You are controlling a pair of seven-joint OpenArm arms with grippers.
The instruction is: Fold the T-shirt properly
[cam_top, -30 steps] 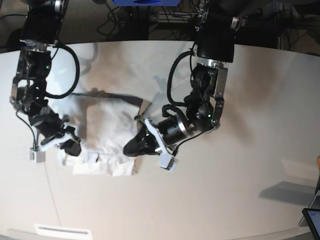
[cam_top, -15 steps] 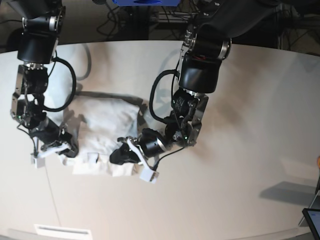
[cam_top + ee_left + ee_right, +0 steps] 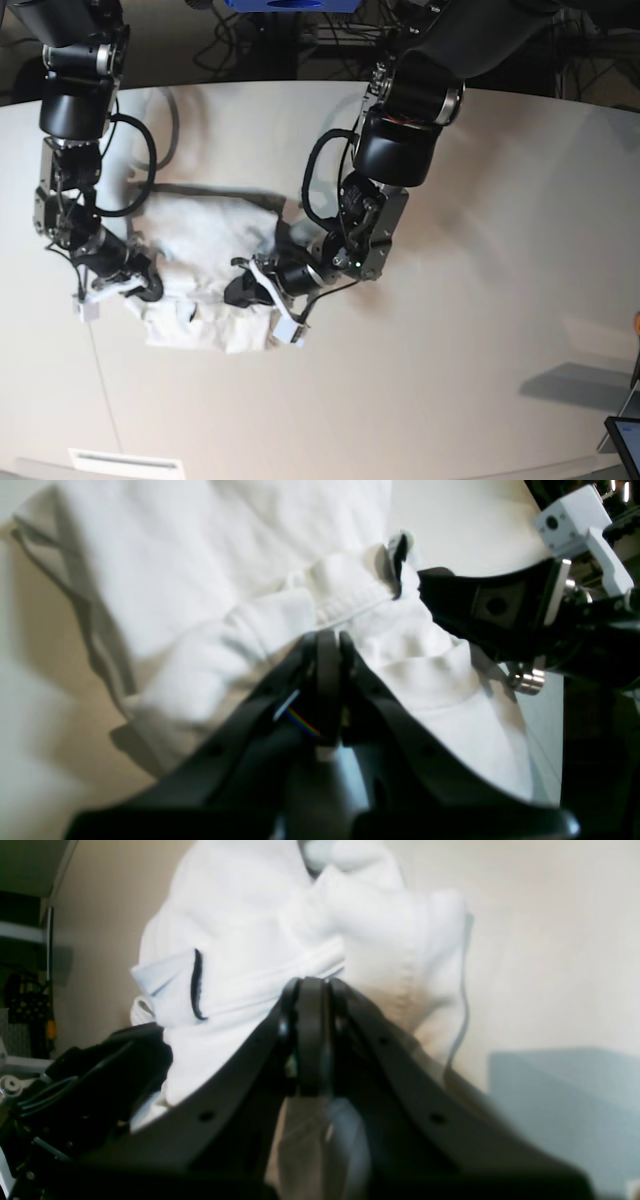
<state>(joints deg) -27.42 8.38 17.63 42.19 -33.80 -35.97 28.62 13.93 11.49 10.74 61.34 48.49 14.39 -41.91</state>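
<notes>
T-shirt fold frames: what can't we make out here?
- Base view: the T-shirt right side is partly covered by the left claw and its arm.
- Left wrist view: whether cloth sits between the shut claw tips; they block the contact spot.
- Right wrist view: same for the right claw; foreground blurred.
- Collar tag: not identifiable in any view.

My base view is evenly lit — soft arm shadows on the worktop (image 3: 480,330). Both wrist views are blurred, the T-shirt (image 3: 210,555) overexposed.
</notes>
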